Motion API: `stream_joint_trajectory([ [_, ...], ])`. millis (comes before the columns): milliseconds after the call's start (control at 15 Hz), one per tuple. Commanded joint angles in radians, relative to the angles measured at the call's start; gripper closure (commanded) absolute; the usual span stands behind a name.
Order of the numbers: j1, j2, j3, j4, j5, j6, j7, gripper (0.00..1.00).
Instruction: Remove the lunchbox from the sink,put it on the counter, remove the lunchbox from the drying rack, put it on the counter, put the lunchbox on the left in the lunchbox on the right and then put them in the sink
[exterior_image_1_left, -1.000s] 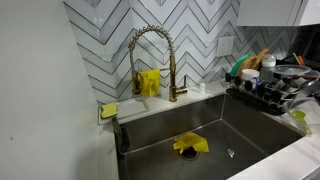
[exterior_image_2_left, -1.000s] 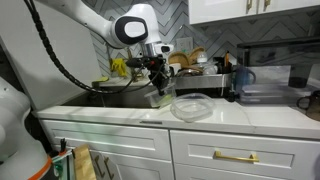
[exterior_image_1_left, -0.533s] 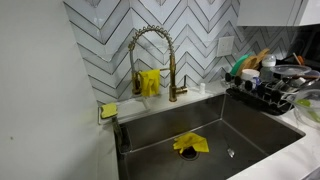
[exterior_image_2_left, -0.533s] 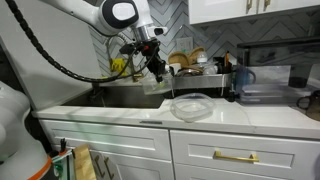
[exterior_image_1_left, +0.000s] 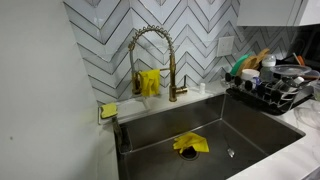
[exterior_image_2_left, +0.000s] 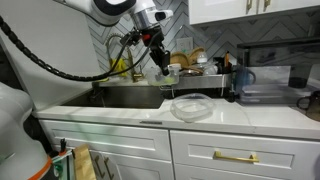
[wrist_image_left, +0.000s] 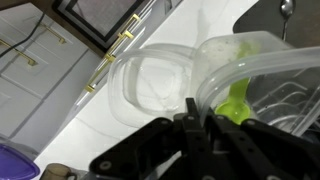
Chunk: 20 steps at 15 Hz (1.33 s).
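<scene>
In an exterior view my gripper (exterior_image_2_left: 157, 60) is shut on the rim of a clear plastic lunchbox (exterior_image_2_left: 163, 74) and holds it tilted in the air, above the counter's edge by the sink. A second clear lunchbox (exterior_image_2_left: 192, 105) lies on the white counter (exterior_image_2_left: 240, 118) just below and beside it. In the wrist view my fingers (wrist_image_left: 195, 118) pinch the held lunchbox's wall (wrist_image_left: 255, 55), with a green piece (wrist_image_left: 236, 98) showing through it. The other lunchbox (wrist_image_left: 155, 85) sits below on the counter. The sink (exterior_image_1_left: 250, 125) shows no lunchbox.
A brass faucet (exterior_image_1_left: 150, 45) stands behind the sink and a yellow cloth (exterior_image_1_left: 190, 144) lies on its floor. A loaded drying rack (exterior_image_2_left: 205, 78) stands on the counter behind the lunchboxes; it also shows in an exterior view (exterior_image_1_left: 270, 90). A dark jug (exterior_image_2_left: 243, 80) stands beside it.
My gripper has risen with the clear lunchbox, from just above the counter to well above it. The lunchbox on the counter has not moved.
</scene>
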Motion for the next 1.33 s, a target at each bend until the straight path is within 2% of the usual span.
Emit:
stream_joint_trajectory([
  [0, -0.057, -0.024, -0.019, -0.025, -0.02, -0.009, 0.066, 0.98],
  [67, -0.08, -0.015, -0.015, -0.022, -0.026, -0.002, 0.117, 0.98],
  [133, -0.049, -0.001, -0.02, -0.001, -0.008, -0.002, 0.05, 0.93],
  [333, -0.075, 0.001, -0.023, -0.001, -0.011, -0.004, 0.084, 0.93],
  [400, -0.076, -0.001, -0.015, -0.005, -0.026, 0.011, 0.088, 0.98],
  [933, -0.093, 0.102, -0.09, -0.024, -0.021, 0.209, 0.006, 0.98],
  [1267, -0.065, 0.183, -0.131, -0.036, 0.058, 0.337, -0.065, 0.98],
])
